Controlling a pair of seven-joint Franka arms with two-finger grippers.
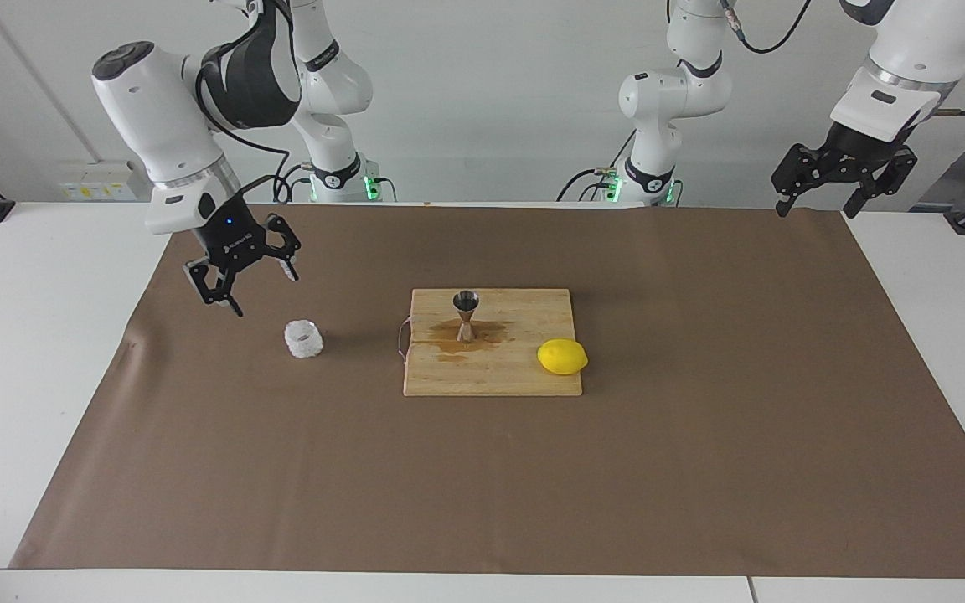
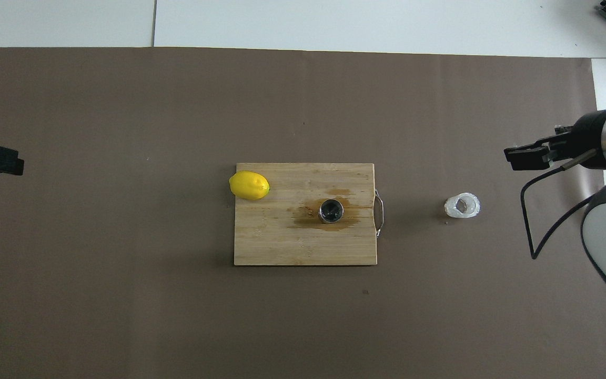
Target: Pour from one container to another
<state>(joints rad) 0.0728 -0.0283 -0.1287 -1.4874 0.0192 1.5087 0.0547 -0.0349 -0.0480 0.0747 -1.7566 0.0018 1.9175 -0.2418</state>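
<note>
Steel jigger [image 1: 466,315] upright on board [image 1: 524,377], glass cup [image 1: 304,339] apart — both end effectors empty

A robotics lab: two white arms [image 1: 198,109] mounted at a white table [image 1: 38,335] against bare walls.

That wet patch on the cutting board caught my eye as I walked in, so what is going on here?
Nothing is being held. The right gripper hangs open over the brown mat, close to the glass cup standing on it. The steel jigger stands upright on the cutting board in a brown wet patch, and a lemon lies at the board's edge. The left gripper waits, open, over its own end of the table.
</note>
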